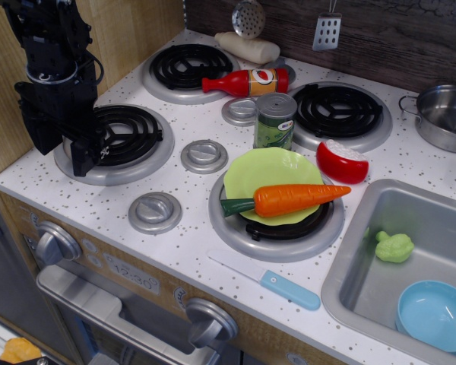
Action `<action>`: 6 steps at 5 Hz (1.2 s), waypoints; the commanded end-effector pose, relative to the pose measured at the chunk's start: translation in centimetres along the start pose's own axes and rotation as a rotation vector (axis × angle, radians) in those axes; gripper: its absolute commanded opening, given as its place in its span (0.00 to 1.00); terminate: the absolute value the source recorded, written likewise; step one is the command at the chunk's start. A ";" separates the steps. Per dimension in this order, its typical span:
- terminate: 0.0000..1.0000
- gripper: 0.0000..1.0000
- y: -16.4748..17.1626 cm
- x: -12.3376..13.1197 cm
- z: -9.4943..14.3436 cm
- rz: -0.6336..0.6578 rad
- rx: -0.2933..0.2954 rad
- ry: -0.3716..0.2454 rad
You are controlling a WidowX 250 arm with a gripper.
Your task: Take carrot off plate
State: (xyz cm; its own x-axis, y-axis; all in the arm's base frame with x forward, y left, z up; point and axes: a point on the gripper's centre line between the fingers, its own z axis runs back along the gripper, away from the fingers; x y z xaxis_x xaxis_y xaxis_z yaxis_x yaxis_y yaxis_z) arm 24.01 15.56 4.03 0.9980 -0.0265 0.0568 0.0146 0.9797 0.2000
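The orange carrot (289, 199) with its dark green stem end lies across the front of the lime-green plate (270, 169). Its tip sticks out past the plate's right rim and its stem past the left. The plate rests on the front right burner (277, 237). My black gripper (64, 148) hangs over the front left burner (125, 141), far to the left of the plate. Its jaws look open and hold nothing.
A green can (274, 120) stands just behind the plate, and a red ketchup bottle (247, 81) lies farther back. A red-and-white toy piece (342, 161) sits right of the plate. A blue-handled knife (277, 283) lies in front. The sink (365, 251) holds a green toy (394, 247) and a blue bowl (435, 314).
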 end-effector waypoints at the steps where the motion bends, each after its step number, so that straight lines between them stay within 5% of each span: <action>1: 0.00 1.00 0.0 0.0 0.0 0.000 0.000 0.000; 3: 0.00 1.00 -5.5 1.9 7.9 -0.135 0.072 -0.014; 4: 0.00 1.00 -9.0 2.5 10.1 -0.266 0.099 -0.106; 6: 0.00 1.00 -16.3 5.1 8.0 -0.439 0.039 -0.179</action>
State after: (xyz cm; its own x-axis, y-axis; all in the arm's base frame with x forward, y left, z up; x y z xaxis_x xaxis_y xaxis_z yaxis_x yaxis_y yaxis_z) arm 28.46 -2.85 7.31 0.8641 -0.4937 0.0980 0.4564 0.8507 0.2608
